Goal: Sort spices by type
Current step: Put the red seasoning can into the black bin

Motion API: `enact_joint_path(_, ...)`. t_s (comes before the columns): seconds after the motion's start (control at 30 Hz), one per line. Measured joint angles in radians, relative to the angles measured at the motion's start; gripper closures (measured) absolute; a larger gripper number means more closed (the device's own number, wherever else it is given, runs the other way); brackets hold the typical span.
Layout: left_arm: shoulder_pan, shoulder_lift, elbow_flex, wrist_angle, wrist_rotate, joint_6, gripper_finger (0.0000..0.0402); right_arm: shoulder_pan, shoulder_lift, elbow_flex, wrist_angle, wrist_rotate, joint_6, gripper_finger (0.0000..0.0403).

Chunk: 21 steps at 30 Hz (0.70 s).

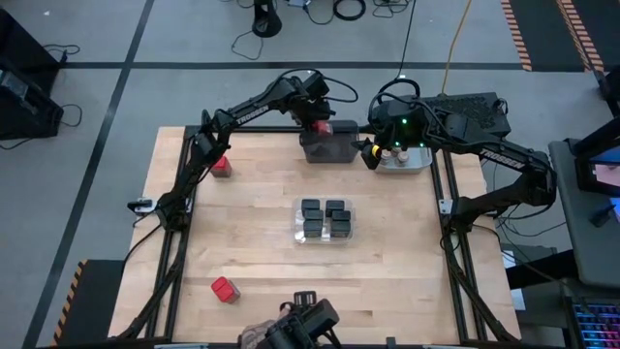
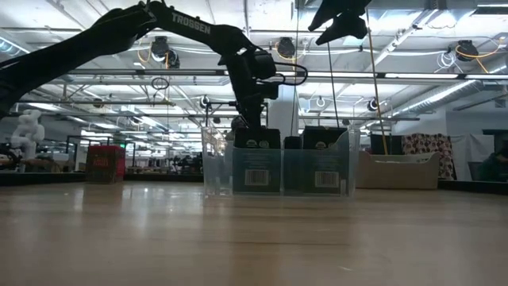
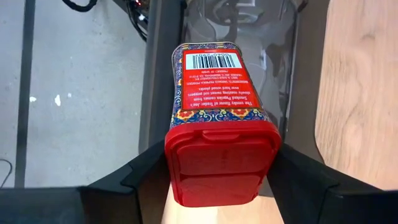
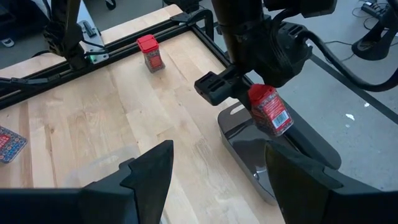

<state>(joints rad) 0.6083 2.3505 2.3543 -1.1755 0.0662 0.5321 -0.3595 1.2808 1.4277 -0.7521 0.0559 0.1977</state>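
High view: a red-topped spice box (image 1: 323,126) is being held between the fingers of the left gripper (image 1: 322,127), directly above the dark grey bin (image 1: 329,147) at the far edge of the table (image 1: 252,213). Seen through the left wrist view, the box (image 3: 217,118) is being clamped on both sides of its red lid, with its barcoded base pointing away from the gripper toward the bin's floor (image 3: 249,31) beyond it. In the right wrist view, the same box (image 4: 269,109) is being shown tilted, hanging over the bin (image 4: 249,149).

The right gripper (image 1: 371,155) is being kept just beside that bin, next to the light grey bin (image 1: 412,161) in which small tan-lidded jars (image 1: 391,153) are being stored; its fingers (image 4: 149,168) are being held apart with nothing between them.

Well in front of the left gripper, toward the table's middle, four black boxes (image 1: 325,217) are being kept in a clear bin (image 1: 298,219). Another red-topped box (image 1: 220,164) is being left standing off to the left gripper's side near the table's edge, and a third (image 1: 225,289) is being left lying far from both grippers at the near side.
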Motion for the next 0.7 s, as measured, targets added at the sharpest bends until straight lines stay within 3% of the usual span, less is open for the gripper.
enact_joint_path(0.7,0.001,0.000,0.000,-0.009,0.000,0.000,0.0153,0.000,0.000,0.000,-0.002,0.000,0.004,0.0167)
